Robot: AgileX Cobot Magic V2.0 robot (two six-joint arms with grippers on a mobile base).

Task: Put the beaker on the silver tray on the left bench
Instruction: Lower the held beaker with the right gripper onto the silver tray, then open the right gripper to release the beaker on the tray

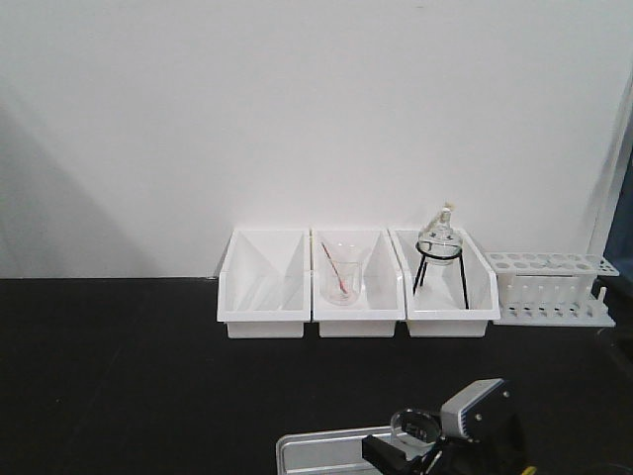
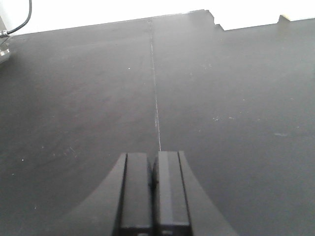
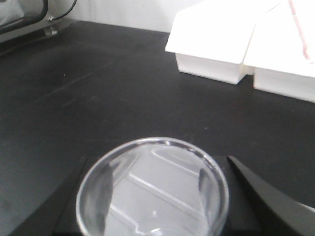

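beaker (image 3: 152, 189): held upright between right gripper (image 1: 420, 447) fingers, over silver tray (image 1: 326, 450) on left bench (image 1: 119, 376).
right gripper: clamped on beaker wall, below rim.
left gripper (image 2: 153, 191): jaws pressed together, empty.
handling: light, rigid, slick glass; fragile, probably thin-walled; hold mid-wall.

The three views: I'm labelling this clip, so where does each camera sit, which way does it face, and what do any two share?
Exterior front view: looks across the left bench toward the white wall and white bins; the right tool shows bottom edge, at the silver tray.
Left wrist view: looks down along the shut left tool at bare black worktop.
Right wrist view: looks over the beaker between its fingers, toward the bins.
Shared: front and right wrist views both show beaker, tray and bins.
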